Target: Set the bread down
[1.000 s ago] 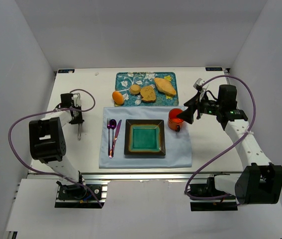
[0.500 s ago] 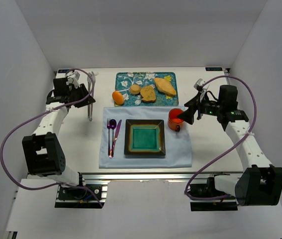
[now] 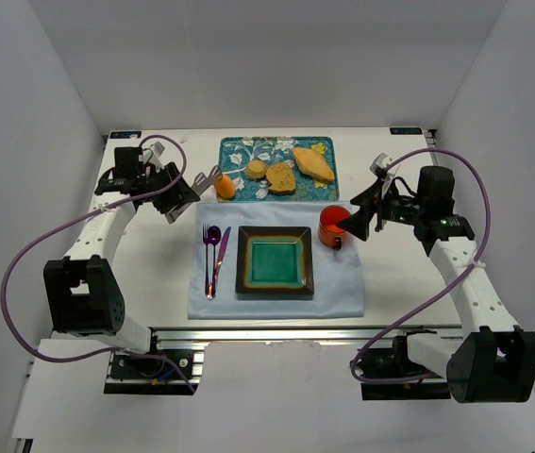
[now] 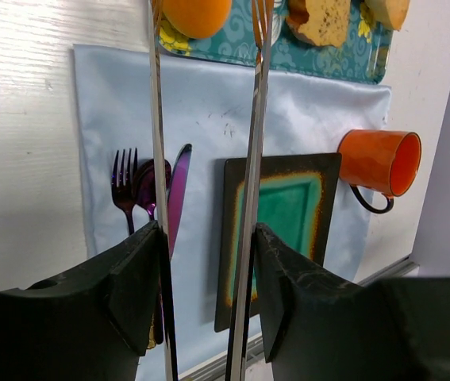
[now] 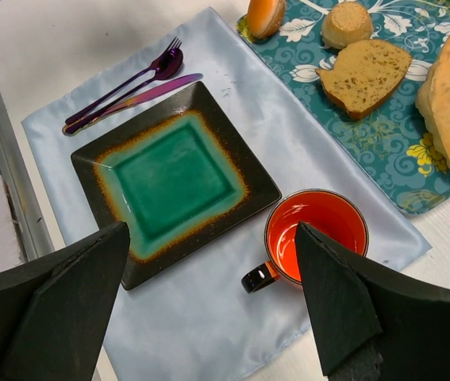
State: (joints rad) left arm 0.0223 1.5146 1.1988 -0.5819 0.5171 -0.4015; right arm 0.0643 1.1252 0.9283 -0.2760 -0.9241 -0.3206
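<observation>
Four pieces of bread lie on a teal flower-patterned rectangular tray [image 3: 239, 151] just beyond the far edge of the square teal-glazed plate with a dark brown rim [image 3: 275, 262]. A glossy orange oval roll [image 3: 224, 185] sits off the plate's far-left corner, then come a small round tan bun [image 3: 257, 169], a flat brown-crusted toast slice [image 3: 281, 178] and a long pale golden loaf piece [image 3: 313, 164]. The plate rests on a pale blue cloth [image 3: 342, 283] whose far edge meets the tray's near edge. Purple cutlery [image 3: 212, 255] lies left of the plate and an orange mug [image 3: 332, 226] stands just beside its far-right corner. Open white table [image 3: 154, 274] runs out past the cloth on both sides of the plate. The left gripper [image 3: 201, 181] reaches in at the plate's far left, jaws partly apart. The right gripper [image 3: 361, 212] hangs beside the mug, jaws wide with nothing between them. From overhead the left tips are plain to see. The left wrist view shows its long thin metal blades on either side of the roll, though I cannot tell whether they touch it. Both wrist views show the mug's dark handle.
</observation>
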